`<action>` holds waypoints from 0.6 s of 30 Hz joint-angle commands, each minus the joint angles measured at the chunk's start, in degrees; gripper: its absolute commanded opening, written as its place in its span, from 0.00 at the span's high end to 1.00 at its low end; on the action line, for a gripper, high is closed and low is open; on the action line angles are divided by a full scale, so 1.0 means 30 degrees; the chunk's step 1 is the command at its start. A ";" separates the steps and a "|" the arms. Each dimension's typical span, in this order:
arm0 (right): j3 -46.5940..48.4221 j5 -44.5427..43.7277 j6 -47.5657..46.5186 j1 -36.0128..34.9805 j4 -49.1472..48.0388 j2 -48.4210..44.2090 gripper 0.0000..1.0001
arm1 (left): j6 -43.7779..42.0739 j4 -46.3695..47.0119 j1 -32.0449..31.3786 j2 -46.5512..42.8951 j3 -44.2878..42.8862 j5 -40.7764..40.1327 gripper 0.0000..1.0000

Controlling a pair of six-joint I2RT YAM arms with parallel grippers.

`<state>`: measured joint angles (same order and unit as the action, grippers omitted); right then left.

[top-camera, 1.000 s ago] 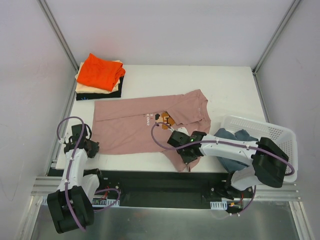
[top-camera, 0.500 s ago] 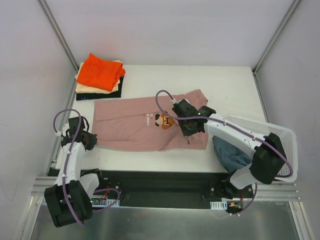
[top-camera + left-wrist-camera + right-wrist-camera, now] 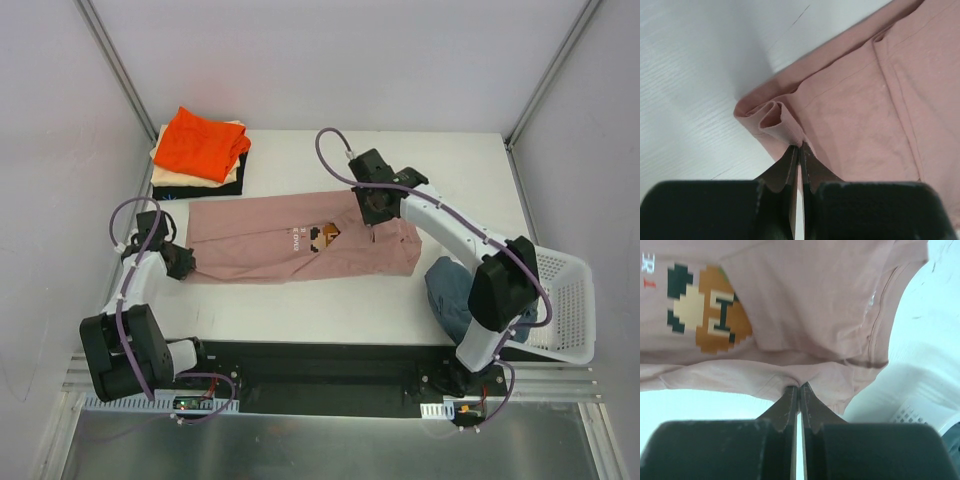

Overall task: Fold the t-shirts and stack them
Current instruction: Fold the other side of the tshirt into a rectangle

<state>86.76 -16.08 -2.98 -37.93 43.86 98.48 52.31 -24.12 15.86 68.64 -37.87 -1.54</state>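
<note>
Your left tool (image 3: 799, 147) is pinched right down, jaws all but meeting, with a bunched fold of hem from the pink tee (image 3: 260, 245) caught between them. Your right tool (image 3: 799, 387) is the same story: closed tight on a gathered edge of that tee, cloth draping off both sides.

From above, the left tool (image 3: 180, 262) sits at the tee's 9 o'clock end and the right tool (image 3: 375, 210) over its right part, toward 2 o'clock. The tee lies mid-bench (image 3: 460, 180) as a long band, its axis running 9 to 3 o'clock (so it spans the gap between your two tools). From the right tool the bulk of the cloth falls toward 9 o'clock; from the left, it runs off to 3.

Dusty pink, soft, doubled lengthwise, the pixel print (image 3: 322, 238) partly tucked under a flap. The seam by the sleeve is puckered.

The stack waits at 10 o'clock, orange tee (image 3: 200, 142) on top; your left arm is the nearer one. I'd say the lengthwise fold wants laying flat next.
</note>
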 commanded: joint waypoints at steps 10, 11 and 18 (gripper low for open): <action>0.4741 0.0145 -0.1846 0.2389 -0.0699 0.4319 0.99 | 0.1047 0.0715 0.0105 0.4770 -0.4103 0.0103 1.00; 0.4829 0.0173 -0.1963 0.2506 -0.0964 0.4555 0.99 | 0.1019 0.0744 0.0105 0.5037 -0.4280 0.0161 1.00; 0.7636 0.2252 -0.2956 0.3445 -0.1843 0.7454 0.92 | 0.0522 0.0803 0.0105 0.7205 -0.5686 0.1070 0.80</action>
<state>103.28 -12.93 -8.49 -28.84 41.41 117.49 54.59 -21.71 15.86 88.25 -52.03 0.03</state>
